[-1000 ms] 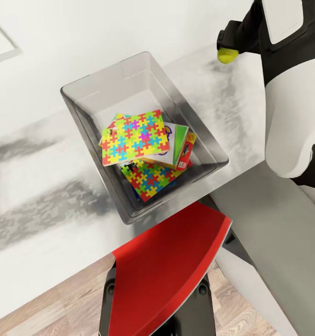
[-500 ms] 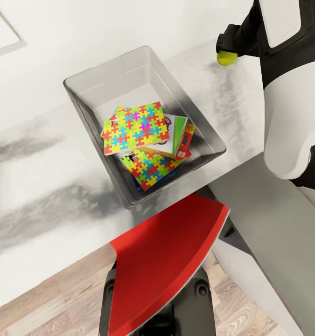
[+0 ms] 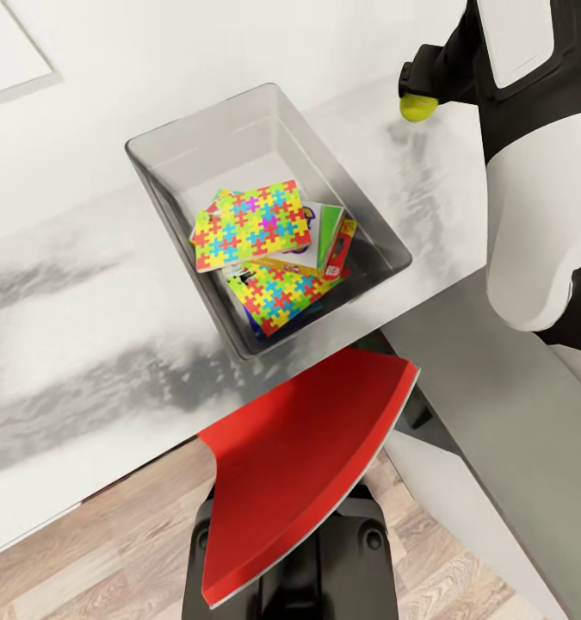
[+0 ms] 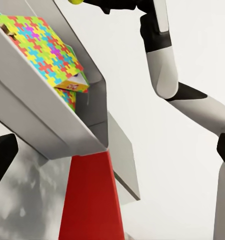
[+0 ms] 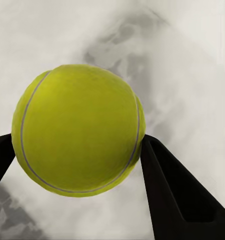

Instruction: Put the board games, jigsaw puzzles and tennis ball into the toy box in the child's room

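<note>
With the jigsaw puzzles (image 3: 252, 222) and board games (image 3: 333, 237) already in the toy box (image 3: 213, 138), the right hand (image 3: 417, 93) pinches the tennis ball (image 3: 418, 107) above the counter (image 3: 83, 344) near its back edge, and judging by this must next carry it over the box and let go.

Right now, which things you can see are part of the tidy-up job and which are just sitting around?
Part of the job:
- tennis ball, gripped by the right gripper
- toy box on the table
- jigsaw puzzles in the box
- board games between them

Just sitting around:
- red chair
- lower grey unit
</note>
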`<state>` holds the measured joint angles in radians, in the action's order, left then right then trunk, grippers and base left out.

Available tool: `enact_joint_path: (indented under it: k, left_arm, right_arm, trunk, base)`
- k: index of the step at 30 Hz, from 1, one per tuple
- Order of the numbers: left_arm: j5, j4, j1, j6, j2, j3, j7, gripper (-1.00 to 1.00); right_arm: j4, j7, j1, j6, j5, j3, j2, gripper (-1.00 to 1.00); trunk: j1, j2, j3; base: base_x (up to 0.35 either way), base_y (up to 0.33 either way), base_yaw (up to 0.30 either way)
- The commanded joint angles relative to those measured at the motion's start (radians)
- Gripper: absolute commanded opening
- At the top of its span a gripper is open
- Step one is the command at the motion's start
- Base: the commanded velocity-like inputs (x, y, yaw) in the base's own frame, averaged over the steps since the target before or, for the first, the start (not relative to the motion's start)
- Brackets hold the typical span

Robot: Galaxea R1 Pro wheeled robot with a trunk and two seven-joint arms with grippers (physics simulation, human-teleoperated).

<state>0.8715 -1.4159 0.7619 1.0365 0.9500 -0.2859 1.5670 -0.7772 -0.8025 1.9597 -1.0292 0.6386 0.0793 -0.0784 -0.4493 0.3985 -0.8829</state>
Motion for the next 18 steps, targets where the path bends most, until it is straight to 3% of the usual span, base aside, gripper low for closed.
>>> enact_joint_path:
  k: [1, 18]
  left_arm:
    - [0.0, 0.0, 0.0, 0.011, 0.001, 0.001, 0.004, 1.0]
    - [0.0, 0.0, 0.0, 0.011, 0.002, 0.003, 0.004, 1.0]
  right_arm:
    - [0.0, -0.013, 0.001, 0.0, 0.013, 0.003, 0.0, -1.0]
    - [0.008, -0.014, 0.002, 0.0, 0.017, 0.001, -0.02, -1.0]
  trunk:
    - [-0.001, 0.001, 0.001]
    - [-0.001, 0.001, 0.029]
  base:
    - [-0.003, 0.0, 0.0]
    - [0.0, 0.0, 0.0]
